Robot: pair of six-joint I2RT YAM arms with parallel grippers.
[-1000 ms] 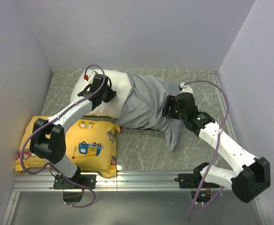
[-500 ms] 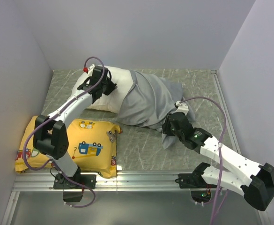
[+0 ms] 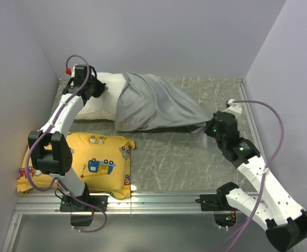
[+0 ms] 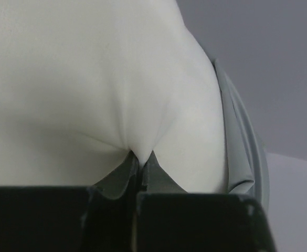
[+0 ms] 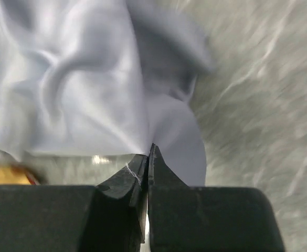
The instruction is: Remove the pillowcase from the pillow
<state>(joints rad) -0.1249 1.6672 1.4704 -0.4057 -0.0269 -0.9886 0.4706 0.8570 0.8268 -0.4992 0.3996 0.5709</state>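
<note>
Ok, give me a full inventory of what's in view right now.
plain grey fabric pillowcase: one, grey, far middle of the table, covering the pillow's right part, pulled out to a point at the right
plump white rectangular pillow: one, white, far left, left end bare
yellow cushion with cartoon vehicle prints: one, yellow, near left
grey marbled table: one, grey, under everything
left gripper: one, black, far left, shut on the pillow
right gripper: one, black, right side, shut on the pillowcase
</note>
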